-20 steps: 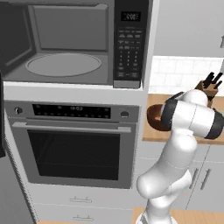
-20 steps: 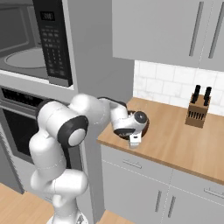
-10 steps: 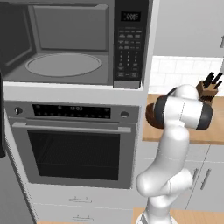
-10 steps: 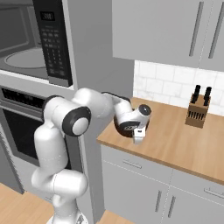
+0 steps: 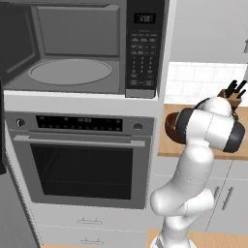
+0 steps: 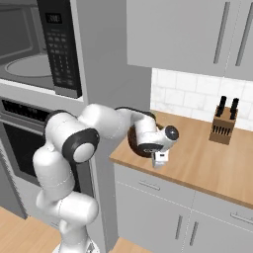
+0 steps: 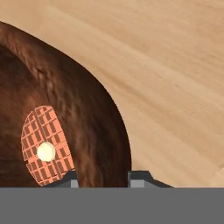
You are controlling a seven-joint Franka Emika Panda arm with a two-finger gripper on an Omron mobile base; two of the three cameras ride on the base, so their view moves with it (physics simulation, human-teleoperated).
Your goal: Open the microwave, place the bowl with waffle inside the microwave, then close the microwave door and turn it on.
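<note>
The hand (image 7: 101, 177) is clenched on the bowl (image 7: 83, 113): in the hand view one fingertip (image 7: 69, 178) sits inside the rim and the other outside it, with the brown wall between them. The waffle (image 7: 46, 146) lies in the bottom of the bowl, an orange gridded piece with a small pale dot at its middle.

In the right base view the bowl (image 6: 136, 143) stands on the wooden worktop (image 6: 197, 163) near its left front corner, close to the tall cabinet that carries the appliances, and the hand (image 6: 159, 160) reaches down at the bowl's front side. In the left base view only a dark brown edge of the bowl (image 5: 170, 128) shows past the arm.

The microwave (image 5: 80, 48) stands open above the oven (image 5: 82, 160); its grey cavity and round turntable (image 5: 70, 71) are bare, and its door (image 5: 14, 41) is swung out to the left. A knife block (image 6: 223, 126) sits well apart from the bowl, toward the worktop's back edge by the tiled wall.
</note>
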